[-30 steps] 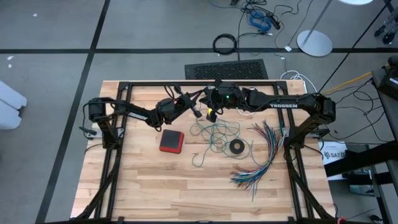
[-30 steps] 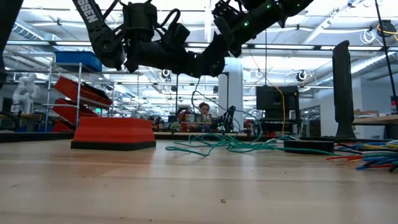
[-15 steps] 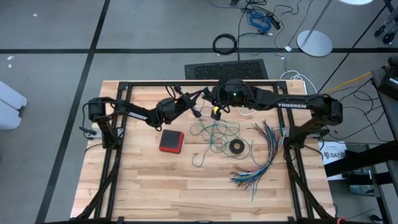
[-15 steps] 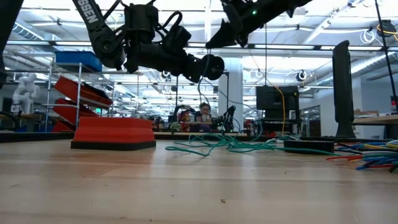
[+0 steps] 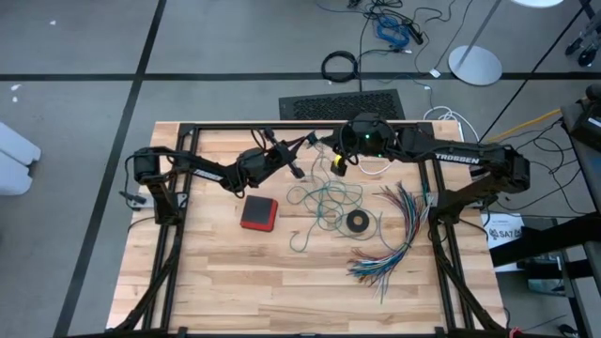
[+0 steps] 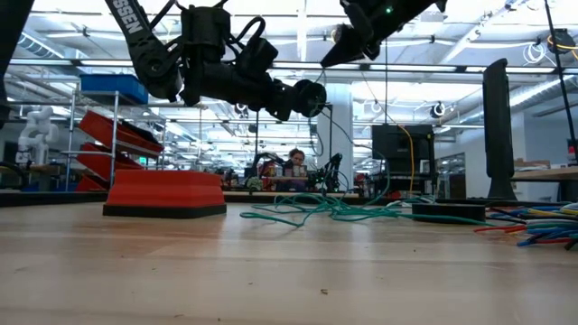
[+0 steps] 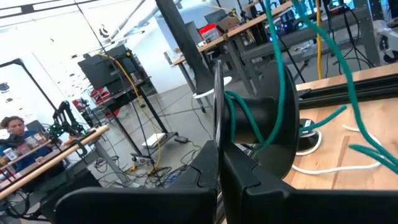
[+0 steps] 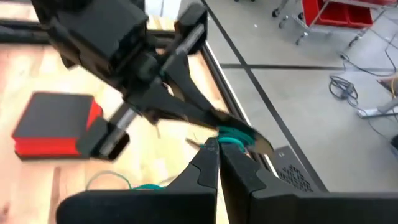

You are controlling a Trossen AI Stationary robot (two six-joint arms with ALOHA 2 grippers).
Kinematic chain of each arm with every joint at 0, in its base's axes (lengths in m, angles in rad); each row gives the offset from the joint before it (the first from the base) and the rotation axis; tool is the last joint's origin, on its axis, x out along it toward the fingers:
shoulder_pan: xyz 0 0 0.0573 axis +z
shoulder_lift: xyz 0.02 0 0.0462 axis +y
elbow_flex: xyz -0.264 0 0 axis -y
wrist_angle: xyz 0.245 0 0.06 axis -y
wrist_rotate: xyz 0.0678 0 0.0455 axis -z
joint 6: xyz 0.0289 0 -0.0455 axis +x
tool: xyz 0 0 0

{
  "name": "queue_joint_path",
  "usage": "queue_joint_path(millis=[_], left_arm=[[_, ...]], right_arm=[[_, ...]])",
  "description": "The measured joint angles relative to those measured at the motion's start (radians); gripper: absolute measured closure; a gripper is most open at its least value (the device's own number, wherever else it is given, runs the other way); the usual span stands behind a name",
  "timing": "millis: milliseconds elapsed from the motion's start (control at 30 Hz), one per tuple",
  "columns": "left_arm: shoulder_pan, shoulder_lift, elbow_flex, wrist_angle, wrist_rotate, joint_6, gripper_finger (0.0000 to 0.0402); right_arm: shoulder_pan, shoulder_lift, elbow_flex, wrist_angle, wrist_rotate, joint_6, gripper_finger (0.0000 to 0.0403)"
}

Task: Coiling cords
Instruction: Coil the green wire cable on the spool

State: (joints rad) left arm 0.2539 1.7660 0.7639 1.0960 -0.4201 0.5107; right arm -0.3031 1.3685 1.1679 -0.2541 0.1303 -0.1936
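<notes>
Early in the job, by the look of it: only a few turns of the thin teal-green cord (image 7: 249, 121) wrapped round the hub of the black round spool (image 7: 273, 112), up over the far middle of the wooden table (image 5: 216, 282). Clamped on that spool's thin rim, fingers tight together, with the left gripper (image 5: 299, 170). Just right of it, likewise raised, the right gripper (image 5: 336, 167), fingers narrowed to nothing, with teal-green strand at their tips and seemingly pinched there, though hard to be sure. Most of that cord lying loose in a tangle (image 5: 324, 199) on the table's middle, near side of both grippers, between the flat red-and-black block (image 5: 259, 213) on the left and the small black ring (image 5: 358, 222) on the right. Plenty left to wind, then. Nothing done with the thin white cord (image 5: 376, 170), which lies slack by the far edge, under the right arm. Off to the right, well apart from the work, the fanned bundle of multicoloured wires (image 5: 399, 235)
</notes>
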Motion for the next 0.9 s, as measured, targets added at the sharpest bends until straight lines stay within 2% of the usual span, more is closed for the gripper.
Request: queue_joint_path(millis=[300,533,900], left_arm=[[0.000,0.000,0.000,0.001,0.026,-0.007,0.0400],[0.000,0.000,0.000,0.024,0.046,-0.042,0.0400],[0.000,0.000,-0.001,0.062,0.090,-0.168,0.0400]], right_arm=[[-0.080,-0.011,0.000,-0.120,-0.003,-0.097,0.0403],[-0.117,0.031,0.000,-0.129,0.000,-0.177,0.0403],[-0.151,0.132,0.000,-0.112,-0.005,-0.197,0.0403]])
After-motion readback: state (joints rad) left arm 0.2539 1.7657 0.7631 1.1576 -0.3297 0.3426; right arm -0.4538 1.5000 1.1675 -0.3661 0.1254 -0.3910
